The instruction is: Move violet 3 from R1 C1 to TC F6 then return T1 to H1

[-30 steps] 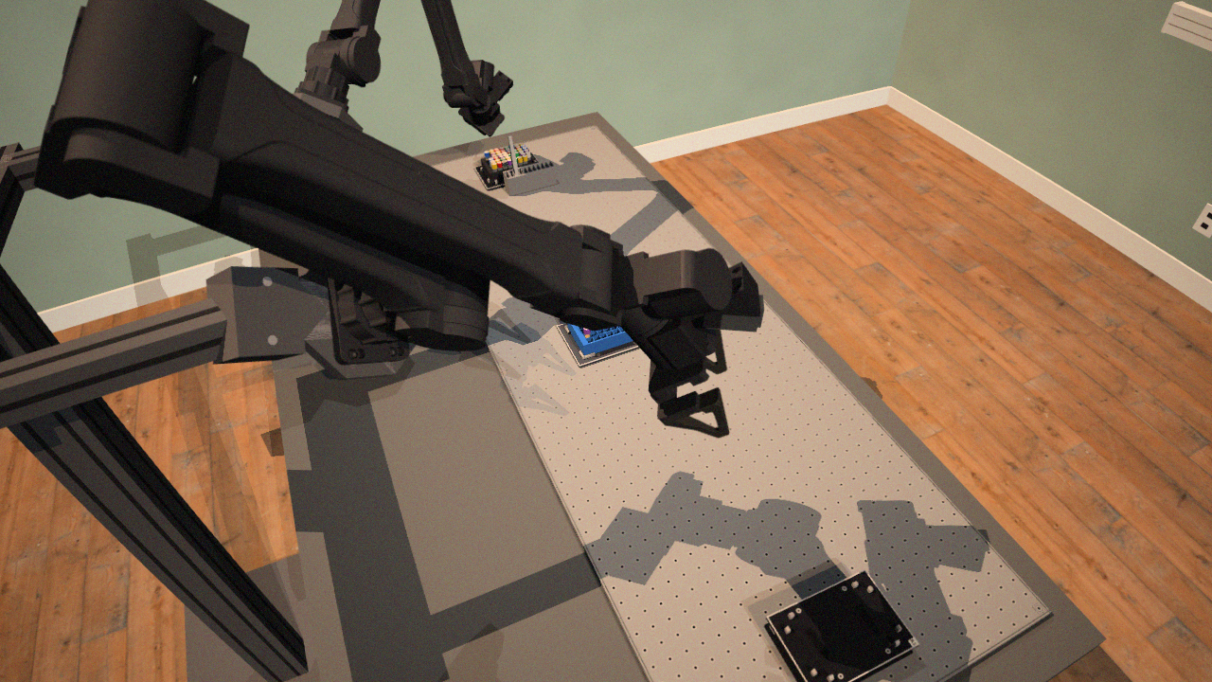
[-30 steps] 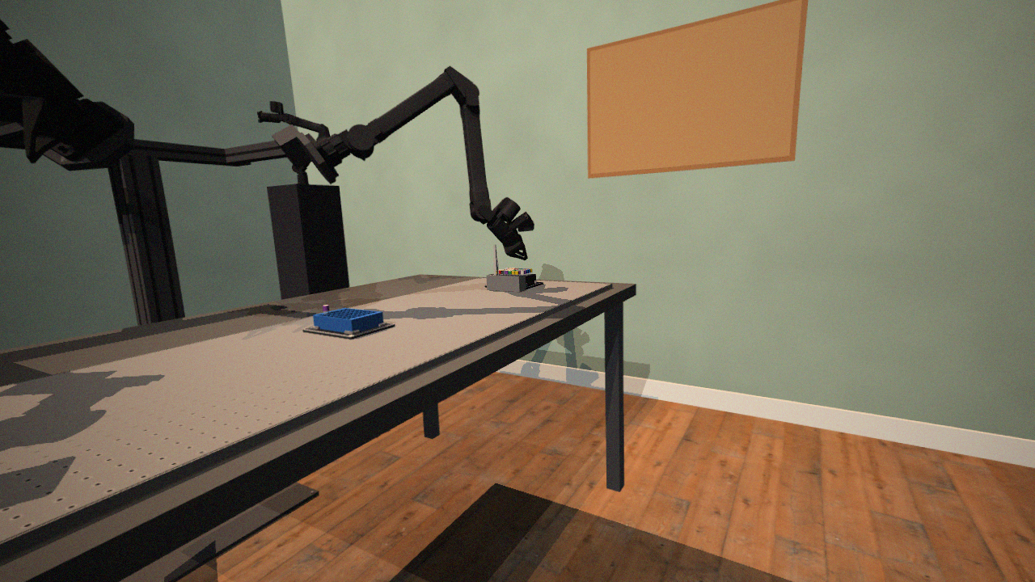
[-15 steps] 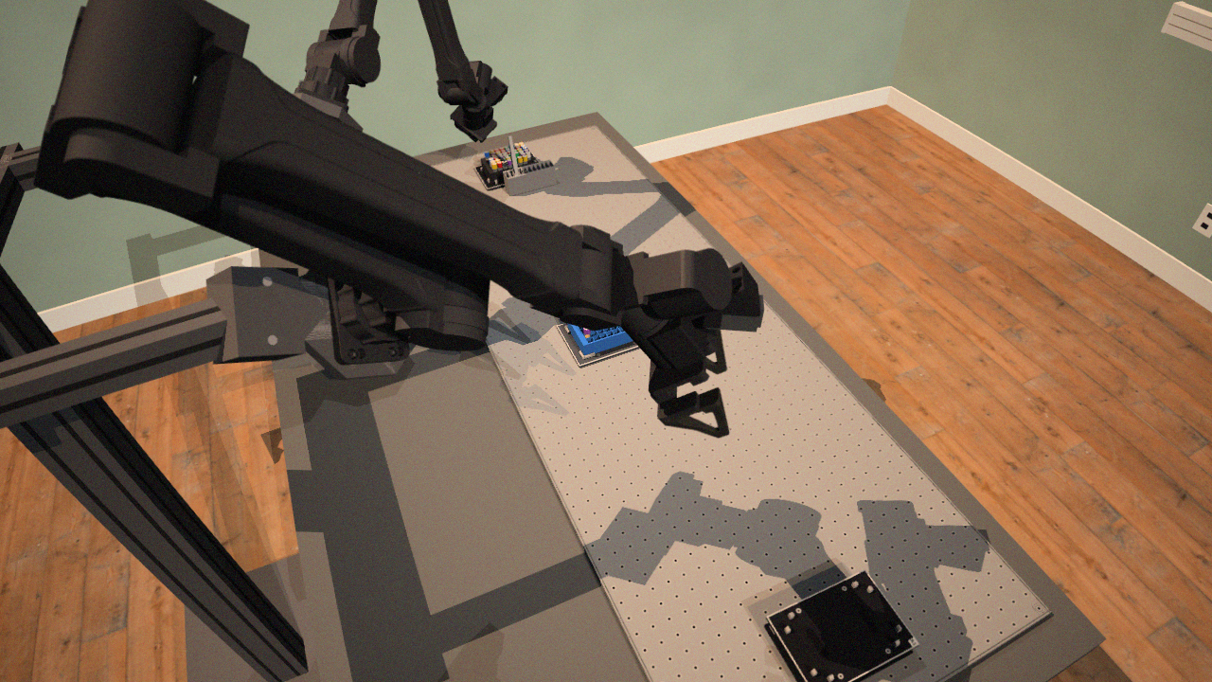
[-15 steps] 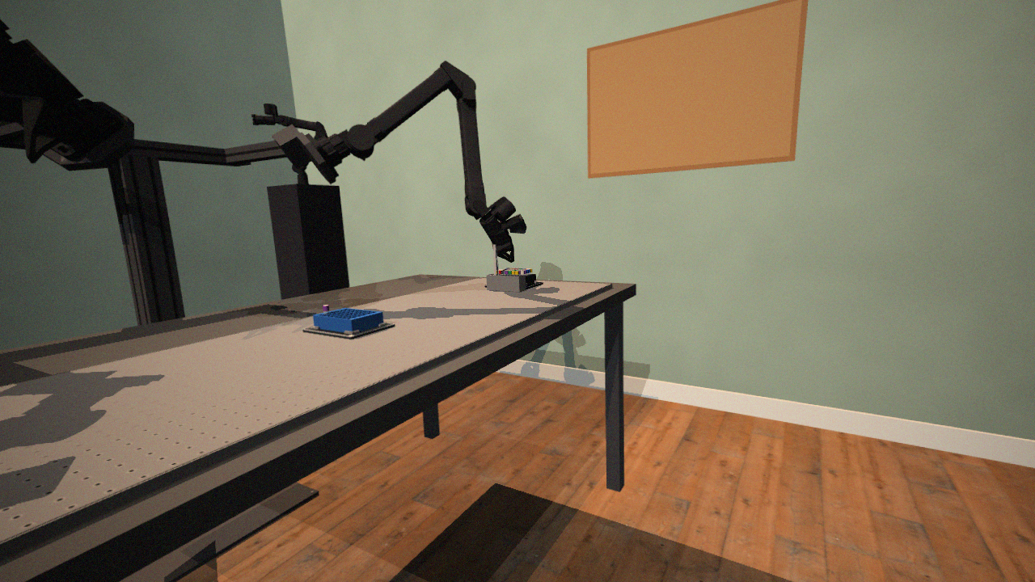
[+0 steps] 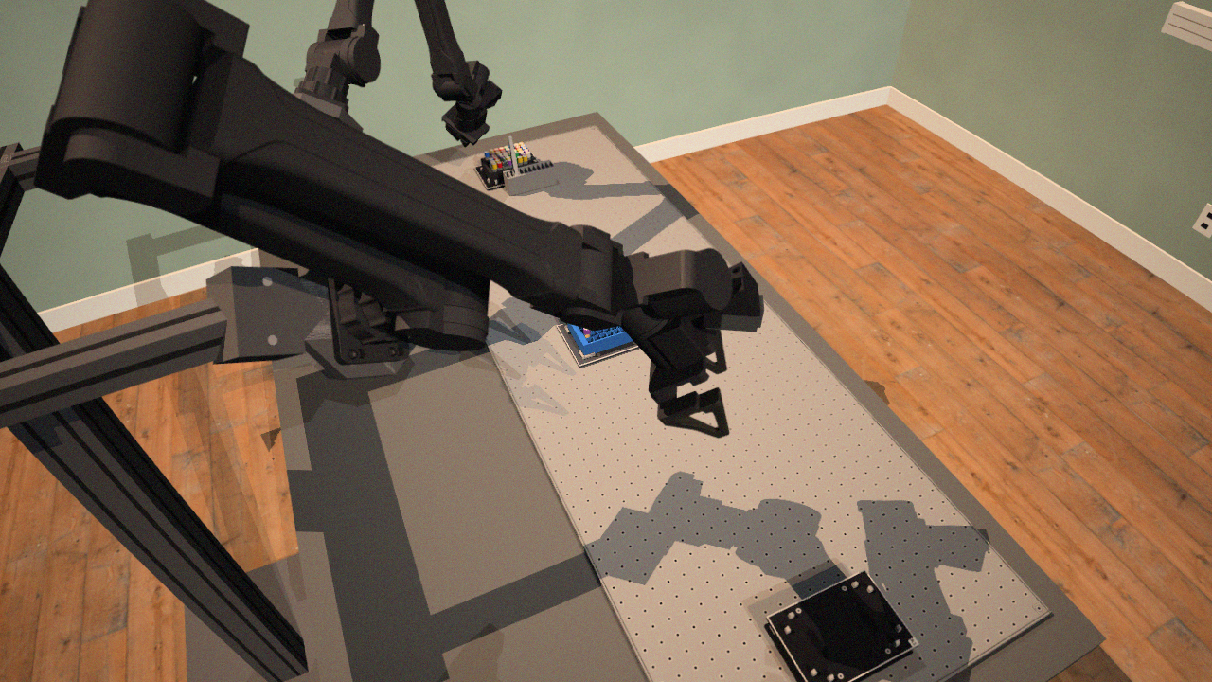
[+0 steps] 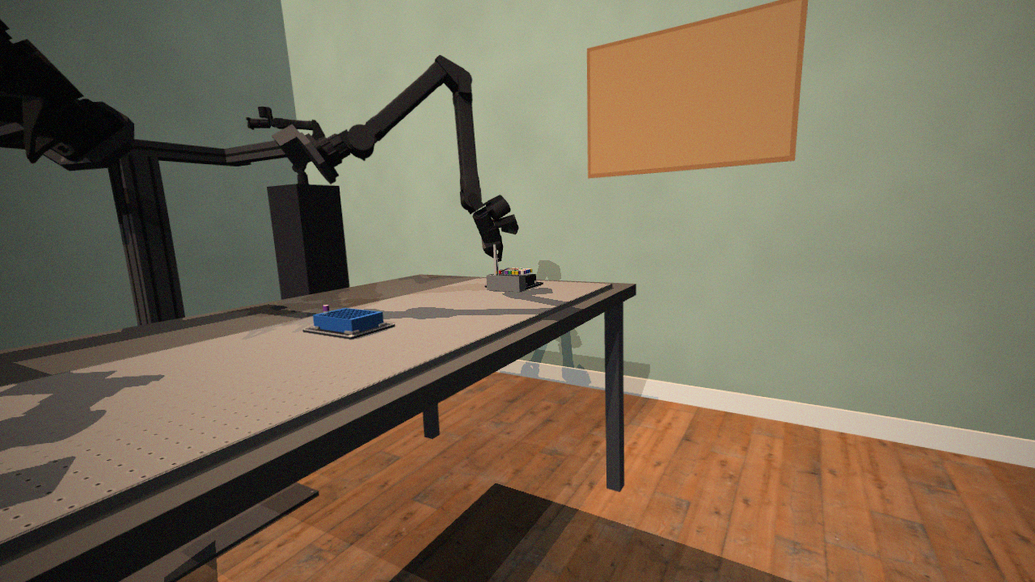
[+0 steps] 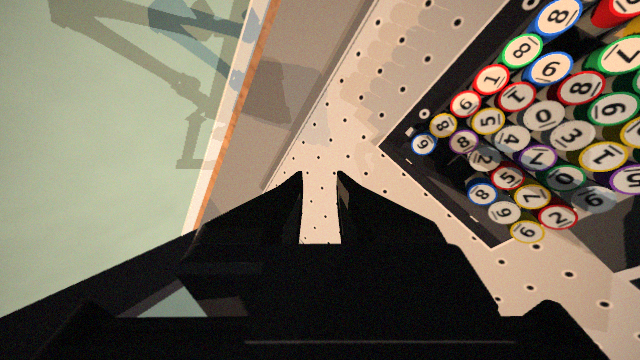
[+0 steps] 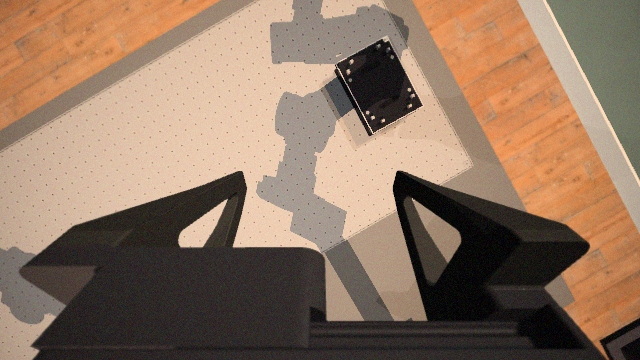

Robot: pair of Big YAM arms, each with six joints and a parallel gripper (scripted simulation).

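Looking down in the top view, stands in a room with a green wall (image 5: 745, 59) (image 6: 904, 253) at 12 o'clock and an orange-brown plank floor (image 5: 1000, 279) (image 6: 687, 463) at 3. In the exterior view, shows a flat orange-tan wall board (image 6: 694, 94) at 1 o'clock. Spreads a pale perforated metal plate (image 5: 610, 475) (image 6: 238, 390) over the grey table (image 5: 457, 475) (image 6: 622, 293).

Seen from above, has at 11 o'clock a black vial rack (image 5: 485, 171) (image 6: 531, 279) (image 7: 452, 165) full of numbered, colour-rimmed caps, with a grey block-shaped holder (image 5: 532, 180) (image 6: 504, 283) just beside, and slim pale upright forceps (image 5: 512, 154) (image 6: 496, 260) standing in it. Near the centre, partly hidden by the right arm, sits a blue gridded carrier (image 5: 597, 342) (image 6: 347, 322); bears a violet-capped vial (image 6: 325, 308) at 10 o'clock in the exterior view, number unreadable. Cannot tell where violet 3 is. At 5 o'clock from above, lies a black square nest plate (image 5: 839, 627) (image 8: 378, 85) with small pale studs.

On the left claw (image 5: 466, 135) (image 6: 494, 253) (image 7: 319, 179), hangs above the rack's end of the table, fingers slightly parted, pinching nothing. On the right claw (image 5: 722, 398) (image 6: 30, 137) (image 8: 319, 179), is spread wide, gripping nothing, well above the plate.
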